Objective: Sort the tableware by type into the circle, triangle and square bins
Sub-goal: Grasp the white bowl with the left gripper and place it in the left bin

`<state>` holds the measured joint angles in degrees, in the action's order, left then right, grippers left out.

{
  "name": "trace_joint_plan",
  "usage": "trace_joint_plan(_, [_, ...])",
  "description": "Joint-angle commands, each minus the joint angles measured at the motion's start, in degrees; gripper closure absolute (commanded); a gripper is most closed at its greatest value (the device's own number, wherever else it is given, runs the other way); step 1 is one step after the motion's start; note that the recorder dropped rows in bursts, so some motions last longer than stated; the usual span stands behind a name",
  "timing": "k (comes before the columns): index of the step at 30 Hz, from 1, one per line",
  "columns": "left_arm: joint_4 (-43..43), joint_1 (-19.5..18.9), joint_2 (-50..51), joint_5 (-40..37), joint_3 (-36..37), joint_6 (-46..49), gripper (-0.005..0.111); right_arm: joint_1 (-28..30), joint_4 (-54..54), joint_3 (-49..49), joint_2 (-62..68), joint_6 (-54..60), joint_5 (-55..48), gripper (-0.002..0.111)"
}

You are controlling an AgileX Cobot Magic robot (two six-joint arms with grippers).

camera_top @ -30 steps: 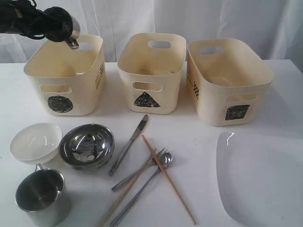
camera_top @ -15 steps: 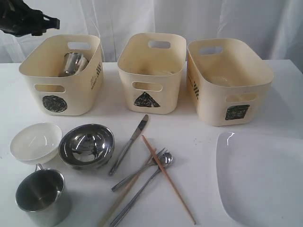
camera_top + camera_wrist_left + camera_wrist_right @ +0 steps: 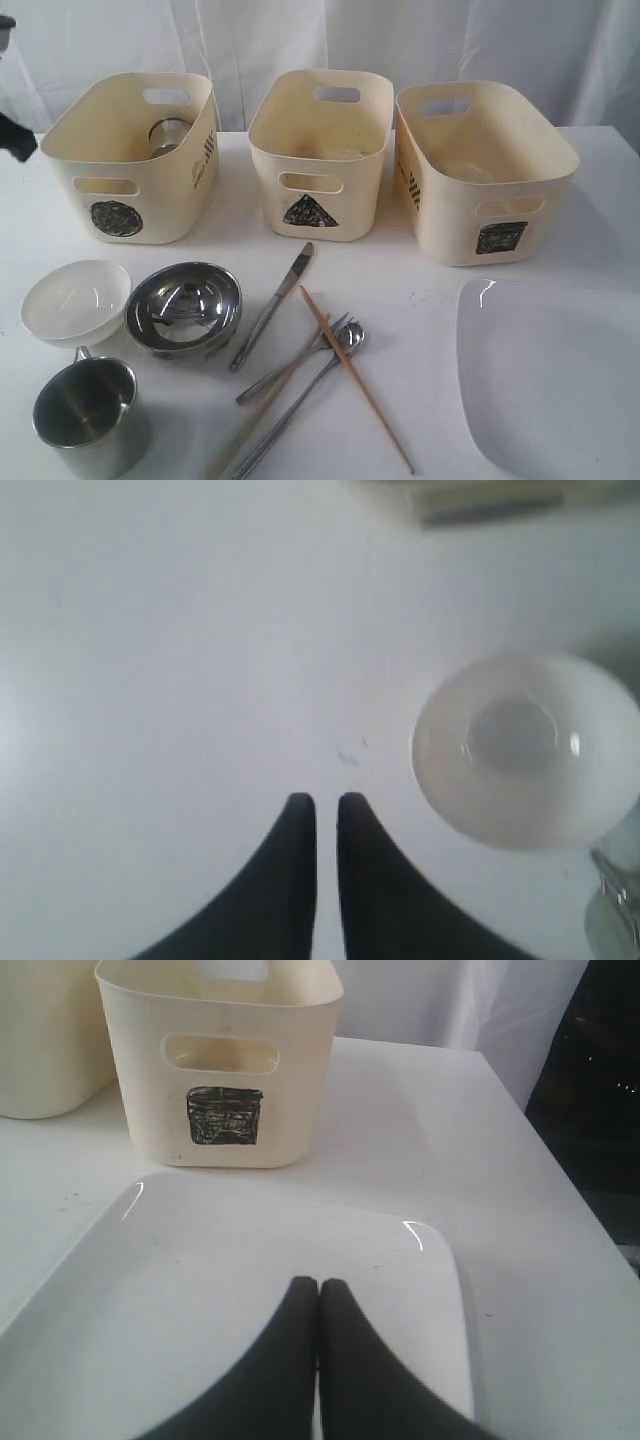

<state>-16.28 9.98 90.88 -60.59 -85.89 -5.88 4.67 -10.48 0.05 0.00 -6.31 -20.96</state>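
Left end effector (image 3: 326,800) all but closed, empty, held over surface (image 3: 150,680) near white bowl (image 3: 525,750). One mug (image 3: 170,132) seen in circle bin (image 3: 150,205). Round-ware step judged in hand: white bowl, steel bowl (image 3: 183,305), second mug (image 3: 85,410) not yet binned. Wider jaws needed for next pick. Right end effector (image 3: 318,1285) closed, empty, above plate (image 3: 200,1290).

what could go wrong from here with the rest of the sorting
The chopsticks lie crossed with the fork and spoon, so lifting one may drag the others. The small white bowl, steel bowl and steel mug sit crowded together; a grasp could knock a neighbour. The flat plate may slip.
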Motion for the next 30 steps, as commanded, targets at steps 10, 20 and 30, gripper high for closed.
trace_joint_plan(10, [5.37, -0.14, -0.47, 20.29, 23.09, -1.51, 0.053, 0.36, -0.29, -0.05, 0.0, 0.03, 0.48, 0.108])
trace_joint_plan(20, [5.17, -0.24, 3.28, 36.05, 31.51, -6.44, 0.044, 0.36, -0.29, -0.05, 0.0, 0.03, 0.48, 0.108])
trace_joint_plan(30, [5.11, -1.27, 8.04, 42.09, 32.23, -9.55, 0.071, 0.36, -0.29, -0.05, 0.0, 0.03, 0.48, 0.108])
